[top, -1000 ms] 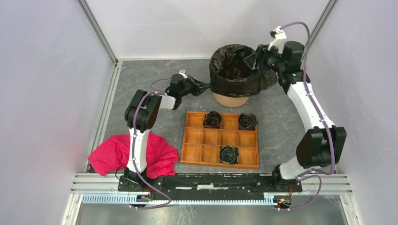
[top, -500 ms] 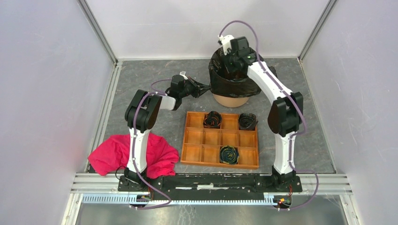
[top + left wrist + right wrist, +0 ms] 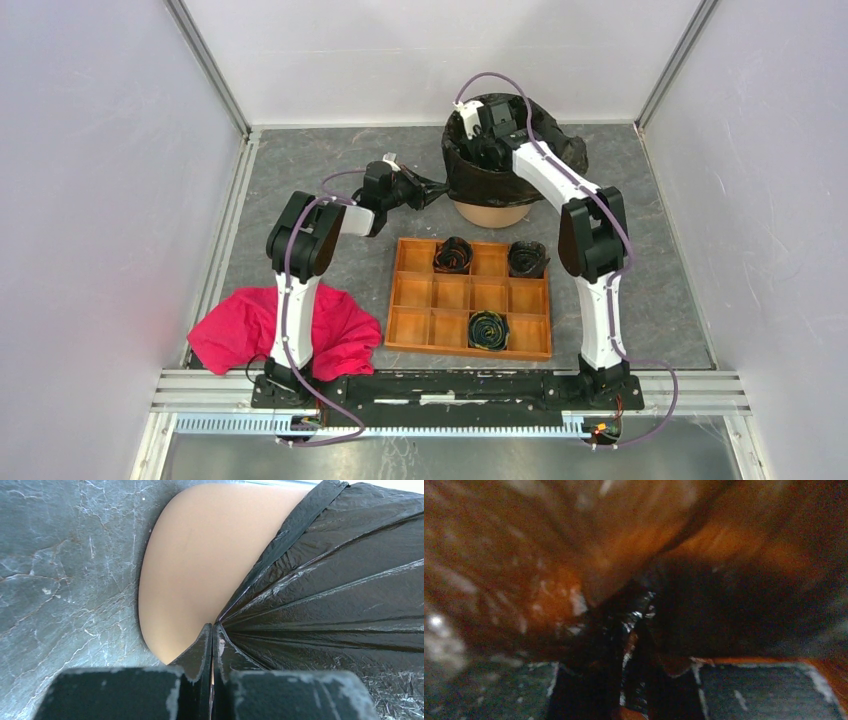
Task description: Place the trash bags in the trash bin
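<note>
Jaws of the left gripper (image 3: 440,189) are clamped on a pulled-out fold of the trash bag (image 3: 478,186), just left of the top view's upper centre. The bag lines and drapes over the trash bin (image 3: 490,213) there, and the right gripper (image 3: 488,150) reaches down inside.

Left wrist view: black pleats fan rightward from the pinch, with the bin's wall at upper centre.

Right wrist view is blurred. The jaws stand near together, perhaps with film between them; I cannot tell whether they grip.

No word, number, brand or sign can be read anywhere. The wrinkled glossy black plastic bag (image 3: 462,180), the round terracotta-orange plastic bucket (image 3: 490,213) and the flat orange-brown wooden tray of square compartments (image 3: 410,294) show plain surfaces. The right wrist view is too blurred to tell.
</note>
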Action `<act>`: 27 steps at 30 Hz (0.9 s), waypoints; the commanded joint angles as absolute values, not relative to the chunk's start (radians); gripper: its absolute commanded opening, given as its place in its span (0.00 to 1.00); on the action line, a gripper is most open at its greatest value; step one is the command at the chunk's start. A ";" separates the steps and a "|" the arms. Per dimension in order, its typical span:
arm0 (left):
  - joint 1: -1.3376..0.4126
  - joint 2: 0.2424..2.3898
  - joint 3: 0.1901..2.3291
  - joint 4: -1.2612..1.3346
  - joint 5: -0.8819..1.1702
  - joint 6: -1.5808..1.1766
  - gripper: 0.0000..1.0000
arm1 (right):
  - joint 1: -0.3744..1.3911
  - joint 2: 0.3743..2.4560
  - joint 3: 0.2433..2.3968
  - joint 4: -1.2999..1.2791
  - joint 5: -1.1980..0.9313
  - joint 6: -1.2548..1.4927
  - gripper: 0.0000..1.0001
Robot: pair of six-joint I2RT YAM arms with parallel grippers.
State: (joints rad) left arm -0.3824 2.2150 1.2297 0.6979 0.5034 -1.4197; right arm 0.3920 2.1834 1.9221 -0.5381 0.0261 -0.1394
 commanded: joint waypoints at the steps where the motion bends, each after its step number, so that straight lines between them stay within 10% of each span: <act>1: -0.387 2.224 1.220 0.752 0.512 -1.395 0.02 | 0.393 2.203 1.920 -0.434 -0.182 -0.074 0.25; 6: -0.387 2.224 1.224 0.754 0.514 -1.397 0.02 | 0.392 2.124 1.824 -0.316 -0.277 -0.032 0.27; 15: -0.388 2.217 1.217 0.752 0.516 -1.391 0.02 | 0.385 2.086 1.886 -0.499 0.468 -0.163 0.32; 27: -0.389 2.211 1.238 0.717 0.515 -1.377 0.02 | 0.382 2.239 1.963 -0.537 0.302 -0.185 0.36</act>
